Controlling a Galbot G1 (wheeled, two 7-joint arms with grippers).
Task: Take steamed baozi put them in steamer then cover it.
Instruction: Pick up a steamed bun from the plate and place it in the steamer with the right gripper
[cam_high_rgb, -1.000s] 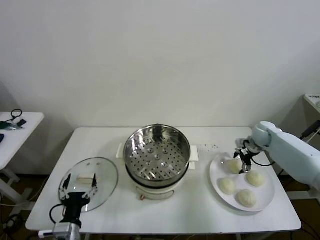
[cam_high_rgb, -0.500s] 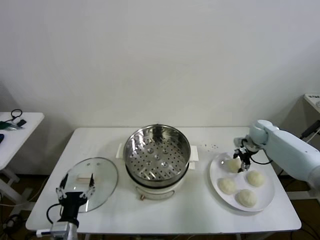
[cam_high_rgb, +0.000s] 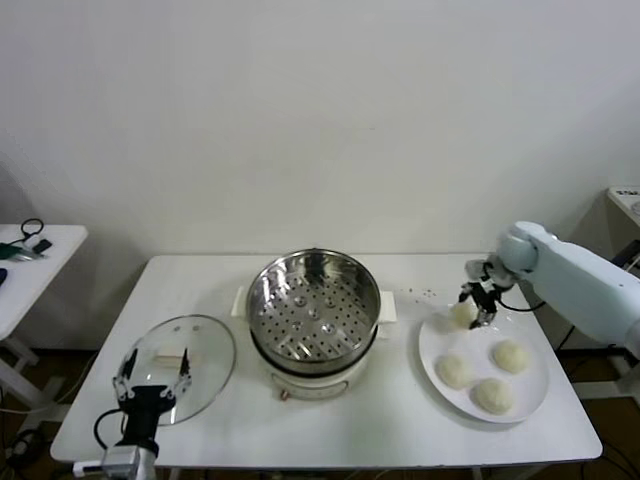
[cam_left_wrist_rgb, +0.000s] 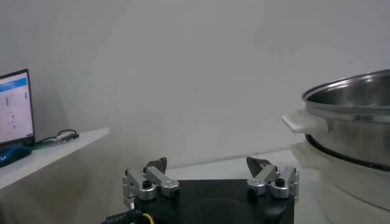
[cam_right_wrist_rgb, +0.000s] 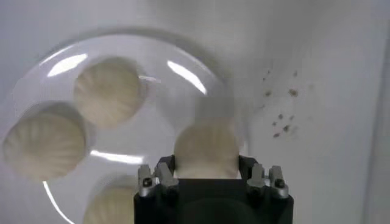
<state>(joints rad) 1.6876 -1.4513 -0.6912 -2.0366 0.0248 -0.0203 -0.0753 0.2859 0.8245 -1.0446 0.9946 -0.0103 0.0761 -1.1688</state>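
Observation:
My right gripper (cam_high_rgb: 474, 306) is shut on one steamed baozi (cam_high_rgb: 462, 313), a cream-white bun held just above the back left rim of the white plate (cam_high_rgb: 432, 345). In the right wrist view that baozi (cam_right_wrist_rgb: 206, 149) sits between the fingers of the right gripper (cam_right_wrist_rgb: 206, 165). Three more baozi (cam_high_rgb: 453, 371) (cam_high_rgb: 510, 356) (cam_high_rgb: 493, 395) lie on the plate. The steamer (cam_high_rgb: 314, 305), a shiny steel pot with a perforated tray, stands uncovered at the table's middle with nothing inside. My left gripper (cam_high_rgb: 150, 385) hangs open at the front left, beside the steamer (cam_left_wrist_rgb: 353, 122).
A clear glass lid (cam_high_rgb: 185, 360) with a cream handle lies flat left of the steamer, under my left gripper. Small dark crumbs (cam_high_rgb: 418, 293) dot the table between steamer and plate. A side table (cam_high_rgb: 30, 255) stands at far left.
My right gripper has shut on the back left baozi and lifted it off the plate, toward the back and left. My left gripper drifted slightly left.

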